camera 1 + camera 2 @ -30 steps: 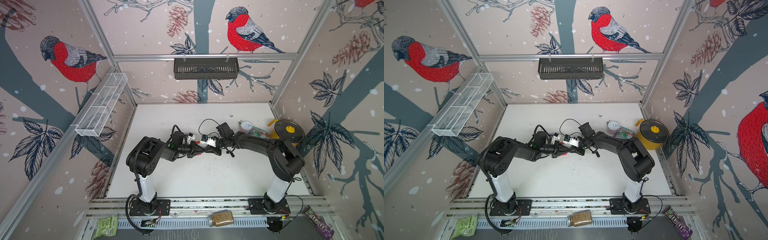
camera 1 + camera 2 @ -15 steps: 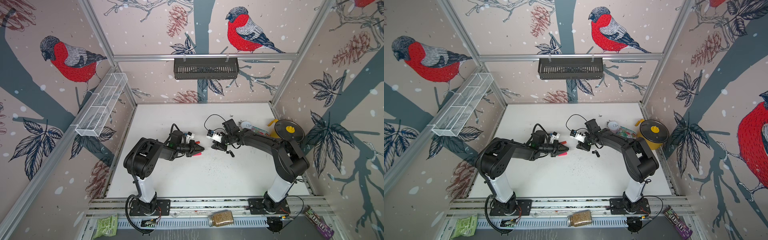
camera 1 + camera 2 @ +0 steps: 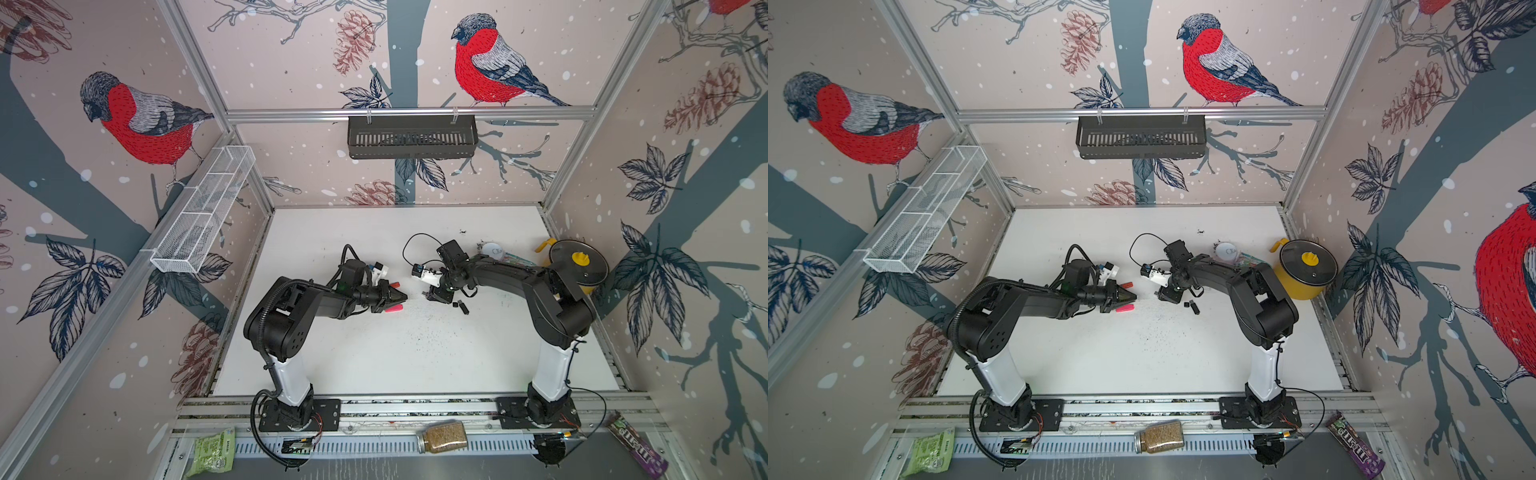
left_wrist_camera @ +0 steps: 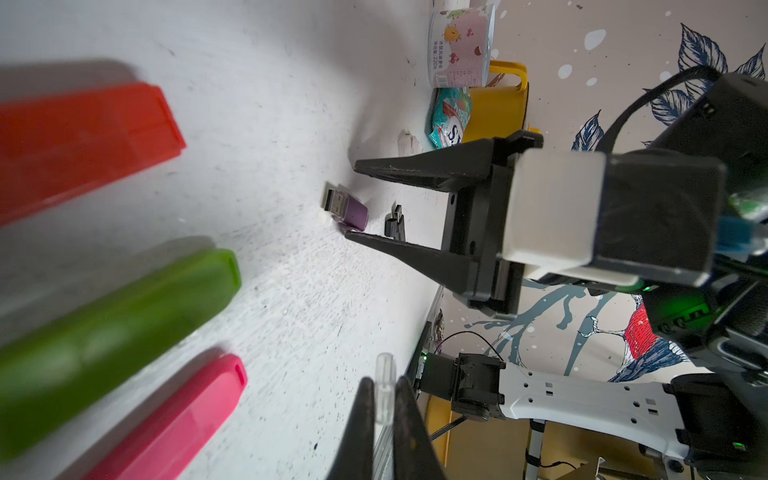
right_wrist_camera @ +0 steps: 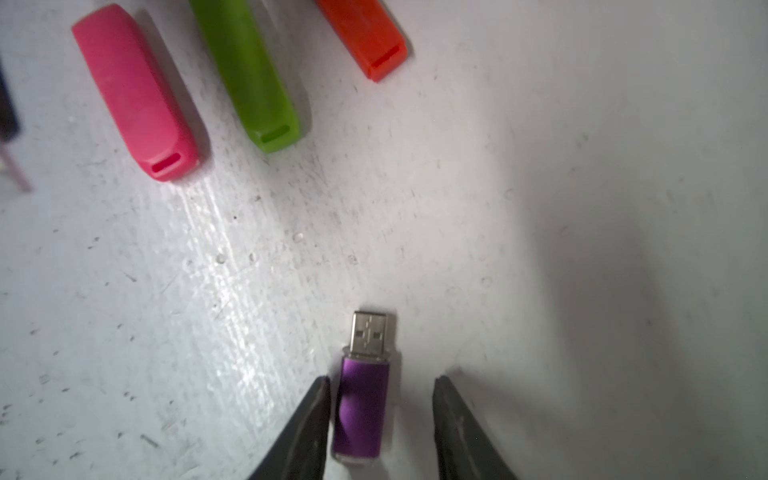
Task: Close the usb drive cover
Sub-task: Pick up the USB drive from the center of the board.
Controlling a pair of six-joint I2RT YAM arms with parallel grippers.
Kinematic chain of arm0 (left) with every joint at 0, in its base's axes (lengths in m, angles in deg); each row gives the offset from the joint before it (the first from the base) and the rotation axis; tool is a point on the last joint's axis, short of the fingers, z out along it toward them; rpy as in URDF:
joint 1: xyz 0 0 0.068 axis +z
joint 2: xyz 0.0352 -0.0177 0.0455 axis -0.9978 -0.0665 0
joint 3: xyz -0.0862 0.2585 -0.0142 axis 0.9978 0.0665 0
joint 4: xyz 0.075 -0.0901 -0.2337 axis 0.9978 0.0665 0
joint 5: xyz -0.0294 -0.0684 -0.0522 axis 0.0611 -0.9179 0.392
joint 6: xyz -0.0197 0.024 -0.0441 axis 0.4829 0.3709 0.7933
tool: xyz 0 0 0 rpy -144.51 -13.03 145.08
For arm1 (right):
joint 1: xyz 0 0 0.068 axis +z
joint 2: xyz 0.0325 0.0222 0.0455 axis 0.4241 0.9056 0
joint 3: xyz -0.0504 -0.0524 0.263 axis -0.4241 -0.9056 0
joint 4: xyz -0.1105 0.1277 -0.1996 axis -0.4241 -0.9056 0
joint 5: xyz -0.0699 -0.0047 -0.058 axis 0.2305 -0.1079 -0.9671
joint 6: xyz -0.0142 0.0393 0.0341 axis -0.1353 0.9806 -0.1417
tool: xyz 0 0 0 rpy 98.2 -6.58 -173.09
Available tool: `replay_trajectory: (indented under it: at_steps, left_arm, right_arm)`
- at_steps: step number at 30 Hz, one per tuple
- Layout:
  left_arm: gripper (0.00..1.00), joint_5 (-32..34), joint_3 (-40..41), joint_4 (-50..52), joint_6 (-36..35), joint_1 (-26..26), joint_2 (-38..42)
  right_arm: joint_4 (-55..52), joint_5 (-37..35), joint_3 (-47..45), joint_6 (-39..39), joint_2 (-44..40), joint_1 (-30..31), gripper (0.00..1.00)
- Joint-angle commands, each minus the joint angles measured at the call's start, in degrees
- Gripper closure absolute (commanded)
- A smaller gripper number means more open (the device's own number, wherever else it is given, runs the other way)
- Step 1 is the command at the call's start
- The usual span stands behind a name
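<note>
on the left, the left gripper pinches a clear cap tight between its jaws. a pink stick, a green stick and an orange stick lie close by it. further right, the right gripper stands open astride the purple usb drive, which lies uncapped near the middle of the table.

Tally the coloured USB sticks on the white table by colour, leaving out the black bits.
Pink plastic USB stick: 1
Green plastic USB stick: 1
Orange-red plastic USB stick: 1
Purple metallic USB drive, plug uncovered: 1
Total: 4
</note>
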Motion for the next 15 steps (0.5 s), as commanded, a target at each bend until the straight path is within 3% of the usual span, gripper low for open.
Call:
replay_trajectory:
  at_steps: [1, 11, 15]
  left_arm:
    - [0.95, -0.19, -0.31, 0.3, -1.08, 0.26, 0.45]
    - [0.96, -0.51, -0.01, 0.63, -1.84, 0.53, 1.32]
    - [0.95, -1.21, 0.01, 1.39, -3.01, 0.62, 1.68]
  right_arm:
    - [-1.84, -2.97, 0.96, -0.08, 1.48, 0.57, 0.61]
    - [-3.52, -3.78, 0.59, -0.6, 1.13, 0.77, 0.78]
    - [-2.64, -2.97, -0.63, -1.63, -0.87, 1.18, 0.77]
